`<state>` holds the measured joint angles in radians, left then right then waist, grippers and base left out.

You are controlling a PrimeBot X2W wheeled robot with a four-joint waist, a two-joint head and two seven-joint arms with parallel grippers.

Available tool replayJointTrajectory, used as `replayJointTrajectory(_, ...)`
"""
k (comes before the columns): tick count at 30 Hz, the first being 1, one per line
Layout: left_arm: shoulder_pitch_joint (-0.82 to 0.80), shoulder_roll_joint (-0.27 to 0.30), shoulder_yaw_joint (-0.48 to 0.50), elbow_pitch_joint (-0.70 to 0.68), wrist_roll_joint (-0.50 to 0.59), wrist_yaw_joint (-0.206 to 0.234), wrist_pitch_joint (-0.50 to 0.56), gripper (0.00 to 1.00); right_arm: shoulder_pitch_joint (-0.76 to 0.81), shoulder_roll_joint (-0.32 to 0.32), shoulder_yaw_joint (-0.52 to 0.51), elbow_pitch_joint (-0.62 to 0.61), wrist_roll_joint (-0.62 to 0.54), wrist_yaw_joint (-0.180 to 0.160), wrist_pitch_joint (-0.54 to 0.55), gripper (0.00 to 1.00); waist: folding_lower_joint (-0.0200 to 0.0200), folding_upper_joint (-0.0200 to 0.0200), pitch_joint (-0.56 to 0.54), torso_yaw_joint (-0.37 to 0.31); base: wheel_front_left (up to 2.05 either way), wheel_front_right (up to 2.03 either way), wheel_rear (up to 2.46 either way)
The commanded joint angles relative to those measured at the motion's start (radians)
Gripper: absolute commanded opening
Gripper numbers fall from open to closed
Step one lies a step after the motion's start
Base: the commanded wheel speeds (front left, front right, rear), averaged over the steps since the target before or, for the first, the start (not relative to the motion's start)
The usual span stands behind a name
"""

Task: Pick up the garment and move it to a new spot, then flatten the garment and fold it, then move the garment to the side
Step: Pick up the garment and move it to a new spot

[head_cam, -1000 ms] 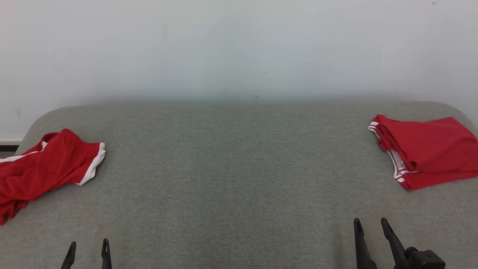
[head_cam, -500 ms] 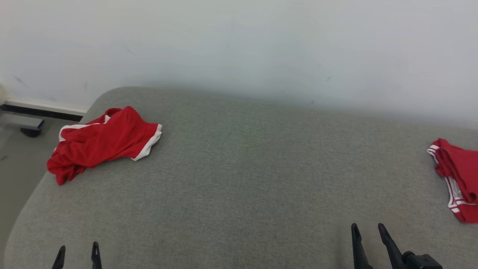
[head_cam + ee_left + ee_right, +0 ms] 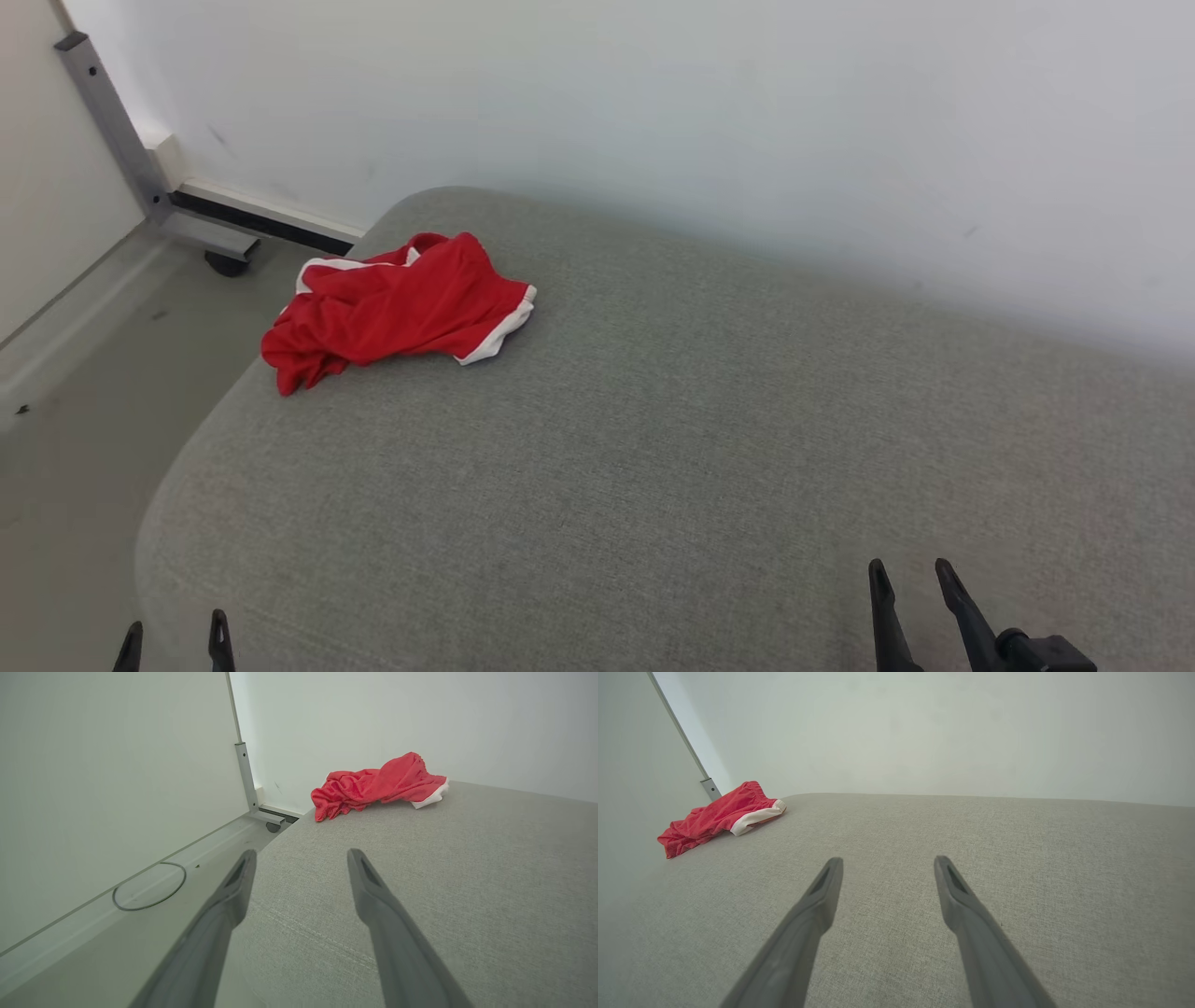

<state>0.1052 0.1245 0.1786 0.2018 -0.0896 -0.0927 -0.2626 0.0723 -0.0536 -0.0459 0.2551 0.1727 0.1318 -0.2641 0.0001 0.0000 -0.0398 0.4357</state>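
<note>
1. Left tool (image 3: 174, 627): jaws wide, holding nothing. It sits at the near left edge of the grey padded worktop (image 3: 653, 448), one finger over the floor, the other over the fabric.
2. Right tool (image 3: 907, 565): jaws wide, holding nothing. It sits over the near right part of the worktop.
3. Garment (image 3: 401, 303): red with white trim, apparently shorts, crumpled and unfolded. It lies at the far left corner of the worktop, near the wall.
4. Bearing: the garment lies ahead of the left tool and slightly to its right, well apart. From the right tool it lies far ahead and to the left, across bare worktop. The left arm is nearer.
5. Long axis: roughly left to right in the head view. The bunched end is at the worktop's left edge; the white-hemmed end points right.
6. Status, judged: pick-up not yet begun.
7. Markings: no brand, label or writing is legible.
</note>
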Motion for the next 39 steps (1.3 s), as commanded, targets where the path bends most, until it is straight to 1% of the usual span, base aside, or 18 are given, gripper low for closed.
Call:
replayJointTrajectory(1, 0.016, 0.003, 0.004, -0.001, -0.002, 0.005, -0.003, 1.00, 0.002, 0.003, 0.001, 0.001, -0.001, -0.003, 0.000, 1.00, -0.0001, 0.0000, -0.001, 0.027, 0.00, 0.00, 0.00)
replayJointTrajectory(6, 0.019, 0.004, 0.011, -0.002, -0.006, 0.008, -0.003, 1.00, -0.002, 0.004, 0.002, 0.004, 0.000, -0.003, 0.000, 1.00, -0.0001, 0.0000, 0.000, 0.035, 0.00, 0.00, 0.00)
replayJointTrajectory(12, 0.018, 0.004, 0.019, -0.002, -0.009, 0.015, -0.003, 1.00, -0.005, 0.004, 0.008, 0.007, 0.000, -0.003, 0.000, 1.00, -0.0001, 0.0000, 0.004, 0.028, 0.00, 0.00, 0.00)
replayJointTrajectory(20, -0.059, -0.006, 0.050, -0.013, -0.040, 0.034, -0.003, 1.00, -0.025, -0.015, 0.007, -0.007, -0.008, -0.003, 0.000, 1.00, -0.0001, 0.0000, 0.047, -0.012, 0.00, 0.00, 0.00)
replayJointTrajectory(28, -0.270, 0.040, 0.066, 0.033, -0.081, 0.014, -0.003, 1.00, -0.059, -0.041, 0.004, -0.049, -0.031, -0.003, 0.000, 1.00, -0.0001, 0.0000, 0.137, -0.091, 0.00, 0.00, 0.00)
replayJointTrajectory(36, -0.545, 0.120, 0.062, 0.144, -0.123, -0.007, -0.003, 1.00, -0.108, -0.081, -0.024, -0.129, -0.055, -0.003, 0.000, 1.00, -0.0001, 0.0000, 0.283, -0.190, 0.00, 0.00, 0.00)
replayJointTrajectory(39, -0.634, 0.144, 0.049, 0.182, -0.118, -0.012, 0.002, 1.00, -0.125, -0.088, -0.030, -0.170, -0.065, -0.003, 0.000, 1.00, -0.0001, 0.0000, 0.336, -0.225, 0.00, 0.00, 0.00)
